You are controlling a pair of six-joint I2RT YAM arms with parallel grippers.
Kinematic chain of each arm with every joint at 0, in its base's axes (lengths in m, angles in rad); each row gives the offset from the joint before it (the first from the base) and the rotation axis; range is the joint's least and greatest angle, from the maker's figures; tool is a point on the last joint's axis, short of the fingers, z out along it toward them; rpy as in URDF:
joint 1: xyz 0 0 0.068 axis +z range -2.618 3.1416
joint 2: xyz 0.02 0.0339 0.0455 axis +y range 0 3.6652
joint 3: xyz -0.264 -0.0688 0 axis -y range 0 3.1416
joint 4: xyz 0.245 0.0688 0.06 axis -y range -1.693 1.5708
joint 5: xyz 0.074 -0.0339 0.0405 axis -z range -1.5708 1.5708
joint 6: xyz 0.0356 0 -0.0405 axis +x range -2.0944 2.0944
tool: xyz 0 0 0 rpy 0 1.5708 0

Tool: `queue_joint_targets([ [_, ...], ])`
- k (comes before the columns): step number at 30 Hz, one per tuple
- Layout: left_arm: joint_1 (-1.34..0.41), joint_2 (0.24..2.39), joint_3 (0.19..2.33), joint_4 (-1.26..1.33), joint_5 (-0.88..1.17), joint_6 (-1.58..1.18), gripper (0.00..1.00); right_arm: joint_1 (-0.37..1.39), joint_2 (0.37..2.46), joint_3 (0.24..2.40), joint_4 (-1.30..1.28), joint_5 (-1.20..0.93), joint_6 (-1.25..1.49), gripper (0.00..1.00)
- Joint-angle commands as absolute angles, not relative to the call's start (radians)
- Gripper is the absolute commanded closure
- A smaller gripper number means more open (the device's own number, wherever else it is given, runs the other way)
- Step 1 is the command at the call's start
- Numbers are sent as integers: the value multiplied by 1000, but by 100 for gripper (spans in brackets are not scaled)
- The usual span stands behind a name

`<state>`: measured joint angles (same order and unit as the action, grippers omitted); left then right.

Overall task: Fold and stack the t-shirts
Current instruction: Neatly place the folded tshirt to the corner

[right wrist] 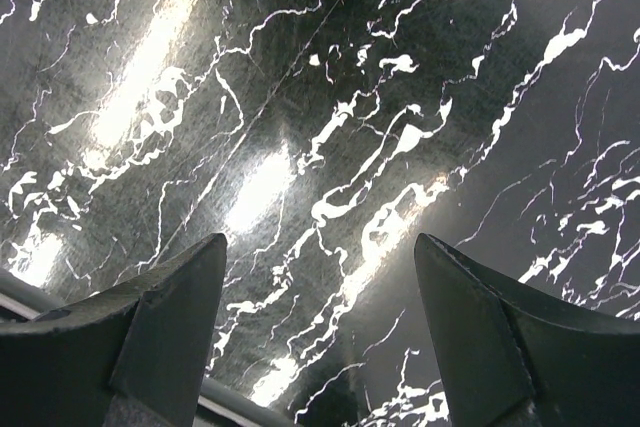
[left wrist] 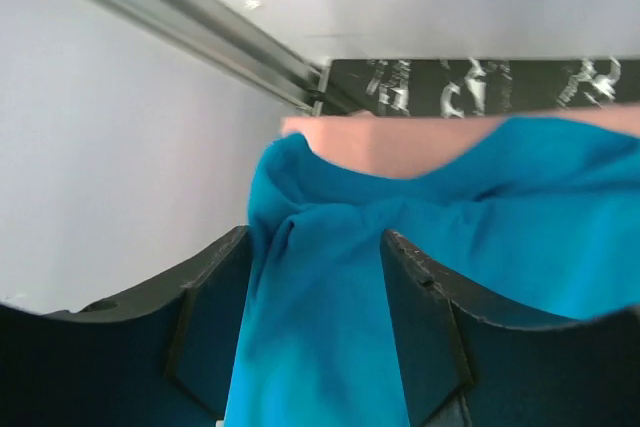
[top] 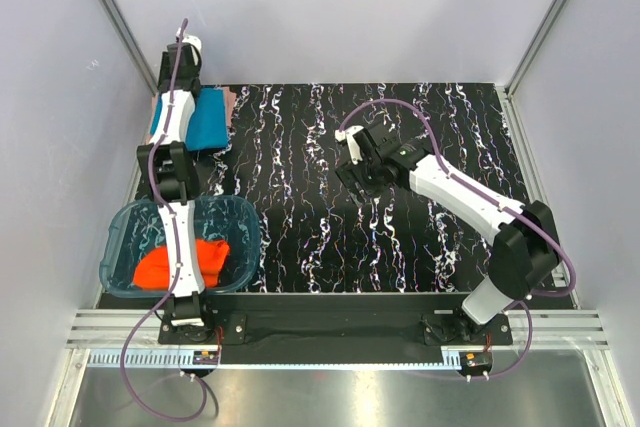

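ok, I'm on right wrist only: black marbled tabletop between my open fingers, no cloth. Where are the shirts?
Observer: The teal-blue t-shirt lies at the far left corner, on top of a salmon-pink t-shirt.
Operator: third one?
Observer: The orange-red t-shirt sits crumpled inside the clear blue tub at the near left.
Operator: left hand?
Observer: The left hand is over the teal one, fingers apart, with cloth bunched between them.
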<state>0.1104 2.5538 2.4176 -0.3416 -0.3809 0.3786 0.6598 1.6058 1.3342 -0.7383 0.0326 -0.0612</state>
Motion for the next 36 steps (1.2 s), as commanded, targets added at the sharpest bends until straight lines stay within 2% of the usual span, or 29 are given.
queue_joint_targets([
  [1, 104, 2485, 2491, -255, -457, 351, 41, 658, 1572, 1387, -782, 25, -41, 17],
  [3, 80, 2430, 2456, -250, -485, 377, 36, 658, 1551, 1385, -782, 23, -20, 17],
  [8, 45, 2300, 2379, -373, -482, 267, 34, 658, 1534, 1371, -775, 3, 34, 16],
  [11, 6, 2162, 2245, -416, -492, 224, 33, 658, 1539, 1367, -775, -27, 76, 15],
  [12, -27, 2129, 2215, -437, -464, 203, 32, 658, 1537, 1362, -755, -34, 95, 13],
  [14, -43, 2029, 2128, -504, -411, 107, 32, 658, 1543, 1371, -741, -67, 150, 1],
  [19, -57, 1841, 1947, -649, -243, -63, 37, 658, 1565, 1408, -706, -114, 210, 0],
  [26, -89, 1542, 1616, -661, -6, -279, 39, 650, 1471, 1281, -563, -32, 291, 0],
  [28, -124, 1450, 1479, -597, 101, -320, 35, 644, 1450, 1244, -525, -6, 331, 0],
  [30, -179, 1401, 1355, -542, 206, -374, 19, 629, 1428, 1180, -470, -5, 389, 0],
  [33, -254, 1333, 1234, -431, 329, -474, 7, 609, 1355, 1059, -366, 35, 465, 0],
  [34, -267, 1307, 1127, -335, 365, -507, 1, 609, 1327, 1022, -333, 55, 486, 0],
  [36, -285, 1212, 998, -113, 461, -632, 1, 604, 1235, 904, -249, 70, 552, 0],
])
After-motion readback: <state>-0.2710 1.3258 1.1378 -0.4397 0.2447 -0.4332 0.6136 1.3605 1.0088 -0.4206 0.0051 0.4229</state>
